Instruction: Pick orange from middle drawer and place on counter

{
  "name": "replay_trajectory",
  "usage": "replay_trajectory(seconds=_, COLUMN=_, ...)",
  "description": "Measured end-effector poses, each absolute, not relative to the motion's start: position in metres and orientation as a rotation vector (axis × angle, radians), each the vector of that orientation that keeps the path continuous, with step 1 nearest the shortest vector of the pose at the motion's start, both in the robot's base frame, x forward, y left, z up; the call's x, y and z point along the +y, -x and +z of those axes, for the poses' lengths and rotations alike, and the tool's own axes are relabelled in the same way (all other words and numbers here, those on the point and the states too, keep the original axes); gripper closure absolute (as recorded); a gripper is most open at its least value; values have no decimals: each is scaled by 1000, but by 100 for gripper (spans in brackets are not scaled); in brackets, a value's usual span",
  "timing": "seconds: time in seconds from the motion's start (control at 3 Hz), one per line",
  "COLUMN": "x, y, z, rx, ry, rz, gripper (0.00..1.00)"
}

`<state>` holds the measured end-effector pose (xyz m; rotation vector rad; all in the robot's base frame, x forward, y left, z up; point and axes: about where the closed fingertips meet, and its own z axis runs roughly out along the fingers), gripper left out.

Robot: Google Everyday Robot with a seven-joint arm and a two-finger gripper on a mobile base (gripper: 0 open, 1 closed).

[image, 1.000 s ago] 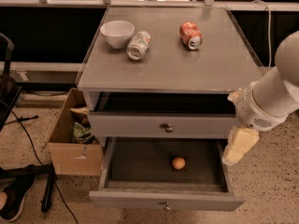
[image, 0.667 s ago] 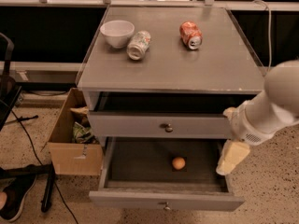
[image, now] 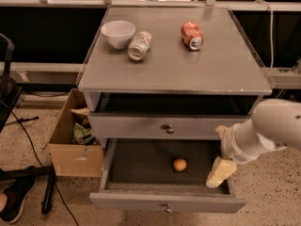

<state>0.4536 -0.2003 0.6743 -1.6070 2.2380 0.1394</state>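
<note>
The orange (image: 179, 164) lies on the dark floor of the open middle drawer (image: 136, 165), near its centre. My gripper (image: 220, 172) hangs over the right side of that drawer, to the right of the orange and apart from it. Its pale fingers (image: 222, 169) point down and left. The white arm reaches in from the right edge. The counter (image: 174, 65) is the grey cabinet top above the drawers.
On the counter stand a white bowl (image: 118, 33), a silver can (image: 139, 45) on its side and an orange-red can (image: 192, 35) on its side. The upper drawer (image: 160, 126) is slightly open. A cardboard box (image: 76, 138) sits on the floor at the left.
My gripper and arm have moved left and down, from beside the drawer's right wall to over its right side, closer to the orange. The orange has not moved.
</note>
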Motion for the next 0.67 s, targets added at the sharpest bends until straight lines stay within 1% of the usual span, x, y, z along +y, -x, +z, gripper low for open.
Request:
replay_trajectory(seconds=0.33, x=-187, y=-457, z=622, rx=2236, ry=1586, rz=178, gripper=0)
replay_trajectory(seconds=0.67, x=-187, y=-457, z=622, rx=2236, ry=1586, rz=178, gripper=0)
